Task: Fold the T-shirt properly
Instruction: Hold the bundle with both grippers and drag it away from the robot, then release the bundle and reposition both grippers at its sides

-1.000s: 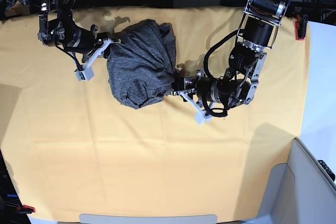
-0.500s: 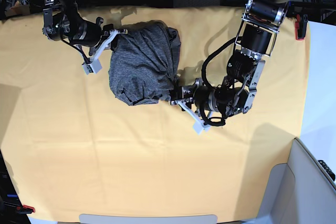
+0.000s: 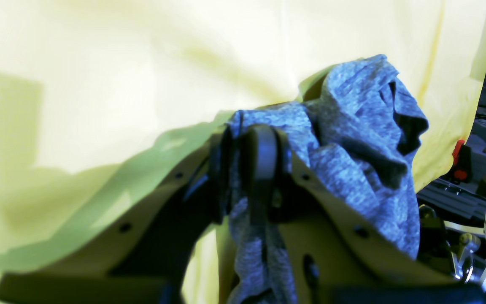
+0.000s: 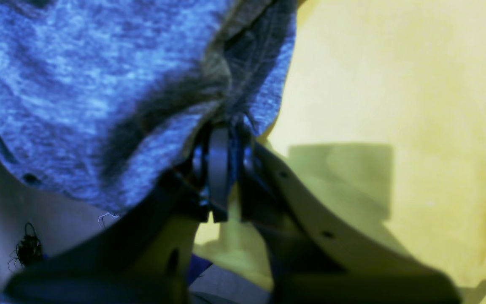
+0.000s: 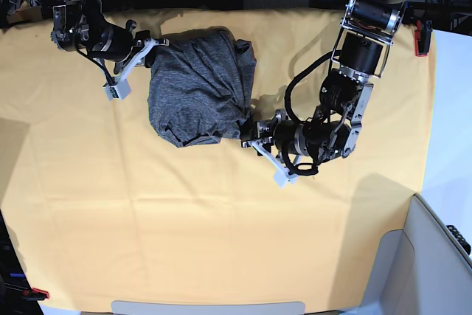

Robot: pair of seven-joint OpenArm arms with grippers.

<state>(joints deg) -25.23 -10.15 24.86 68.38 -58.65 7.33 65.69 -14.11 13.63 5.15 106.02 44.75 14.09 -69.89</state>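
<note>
Both arms' jaws pinch opposite edges of the bunched T-shirt (image 5: 200,82).

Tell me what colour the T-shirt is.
Heathered charcoal grey, unprinted; the T-shirt shows truest in the base view.

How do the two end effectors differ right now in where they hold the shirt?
The right end effector pinches the T-shirt at its upper corner near the table's far edge; the left end effector pinches the lower corner, nearer mid-table. The right arm reaches in from the side, the left folds back under itself. Both are shut on bunched grey cloth.
</note>
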